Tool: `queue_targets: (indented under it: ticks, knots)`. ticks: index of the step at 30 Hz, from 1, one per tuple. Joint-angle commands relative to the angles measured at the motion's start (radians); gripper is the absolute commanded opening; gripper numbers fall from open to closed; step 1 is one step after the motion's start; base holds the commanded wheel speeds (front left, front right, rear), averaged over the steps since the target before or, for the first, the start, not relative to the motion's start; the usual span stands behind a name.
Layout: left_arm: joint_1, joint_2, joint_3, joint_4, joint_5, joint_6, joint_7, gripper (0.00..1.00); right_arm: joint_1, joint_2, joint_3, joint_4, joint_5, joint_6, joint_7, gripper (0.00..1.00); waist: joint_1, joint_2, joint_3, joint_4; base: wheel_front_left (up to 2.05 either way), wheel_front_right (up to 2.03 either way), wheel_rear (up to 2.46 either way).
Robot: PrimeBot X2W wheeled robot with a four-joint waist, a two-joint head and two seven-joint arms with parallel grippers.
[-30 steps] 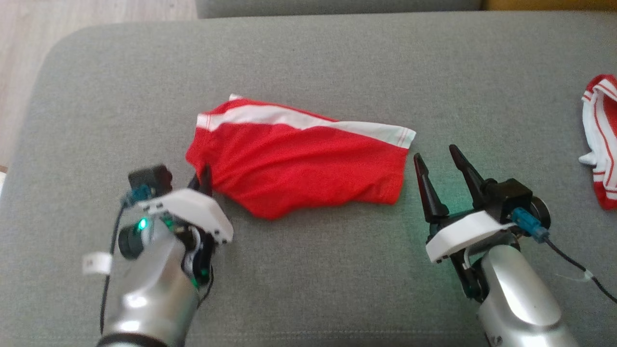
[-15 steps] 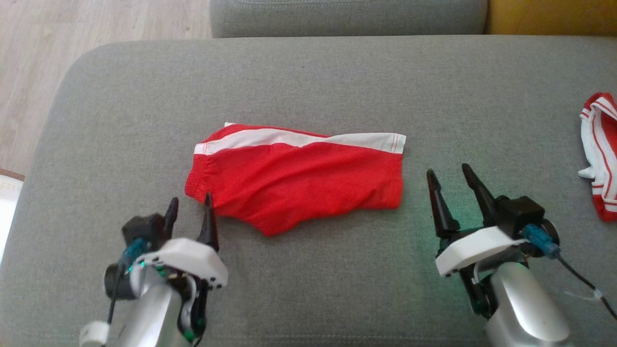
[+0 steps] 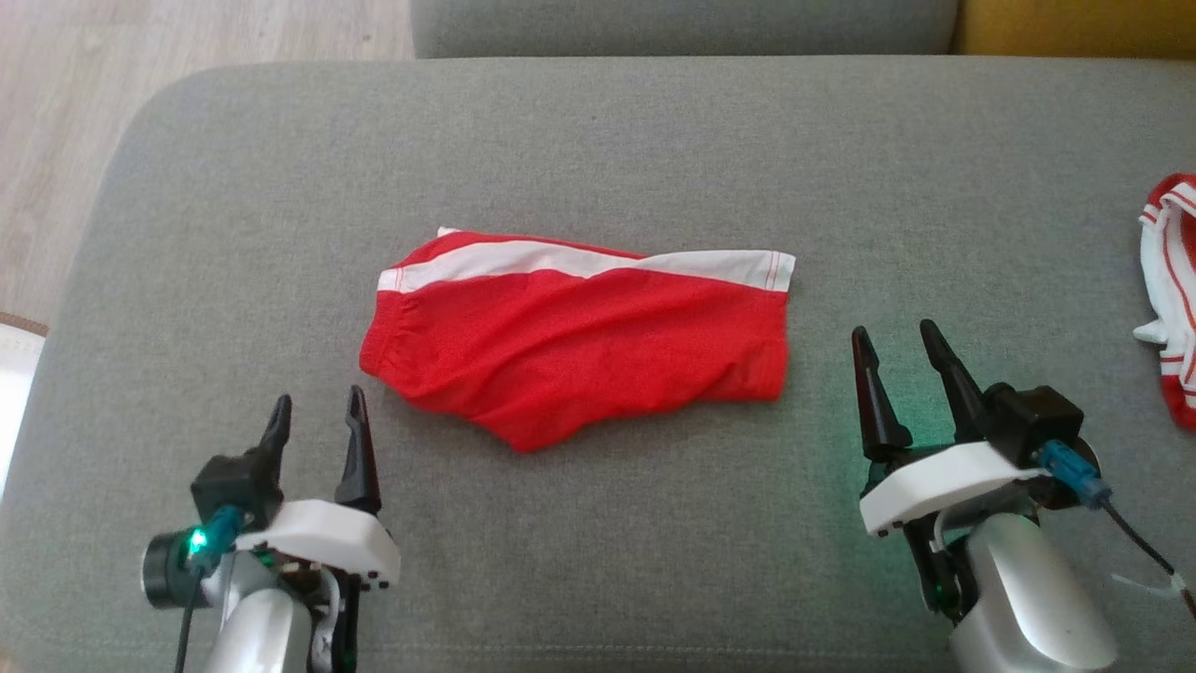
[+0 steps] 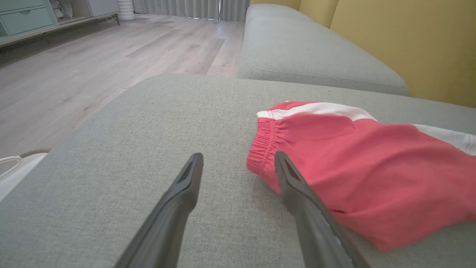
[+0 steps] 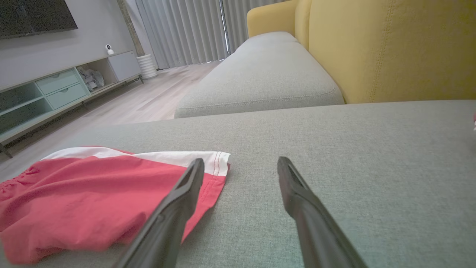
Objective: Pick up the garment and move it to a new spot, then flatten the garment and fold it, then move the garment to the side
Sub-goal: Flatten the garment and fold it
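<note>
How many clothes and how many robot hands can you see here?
Clothes: 2, the red shorts and a red-and-white striped garment
Grippers: 2, the left gripper and the right gripper
Total: 4

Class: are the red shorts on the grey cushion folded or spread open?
Folded, leg over leg: the red shorts show one leg outline, white stripe along one edge.
</note>
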Motion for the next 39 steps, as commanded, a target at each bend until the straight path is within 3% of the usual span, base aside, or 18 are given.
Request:
queue_targets:
  ticks: [1,11,20,28,35,36,37,39]
  knots:
    - [-0.021,0.010,0.043,-0.040,0.015,-0.005,-0.012,1.00,-0.017,0.009,0.020,-0.027,0.005,0.007,-0.011,1.00,0.0000,0.0000,0.007,-0.001,0.00,0.00,0.00]
    - [-0.080,0.005,0.064,-0.039,0.042,-0.039,-0.012,1.00,-0.096,0.009,0.049,0.039,-0.004,0.007,-0.011,1.00,0.0000,0.0000,0.078,-0.005,0.00,0.00,0.00]
    - [-0.153,0.003,0.044,-0.027,0.043,-0.066,-0.012,1.00,-0.236,0.009,0.086,0.157,0.071,0.007,-0.011,1.00,0.0000,0.0000,0.154,0.028,0.00,0.00,0.00]
    - [-0.164,0.002,0.011,-0.020,0.007,-0.064,-0.012,1.00,-0.347,0.009,0.120,0.302,0.119,0.007,-0.011,1.00,0.0000,0.0000,0.186,0.067,0.00,0.00,0.00]
    - [-0.164,0.002,-0.005,-0.024,-0.015,-0.055,-0.012,1.00,-0.387,0.009,0.129,0.357,0.128,0.007,-0.011,1.00,0.0000,0.0000,0.200,0.086,0.00,0.00,0.00]
    - [-0.163,0.002,-0.006,-0.024,-0.017,-0.054,-0.012,1.00,-0.390,0.009,0.131,0.360,0.125,0.007,-0.011,0.82,0.0000,0.0000,0.200,0.087,0.00,0.00,0.00]
    - [-0.163,0.002,-0.007,-0.023,-0.019,-0.055,-0.012,1.00,-0.391,0.009,0.132,0.362,0.123,0.007,-0.011,0.48,0.0000,0.0000,0.199,0.087,0.00,0.00,0.00]
    - [-0.162,0.002,-0.010,-0.017,-0.020,-0.055,-0.012,1.00,-0.390,0.009,0.134,0.364,0.124,0.007,-0.011,0.00,0.0000,0.0000,0.194,0.085,0.00,0.00,0.00]
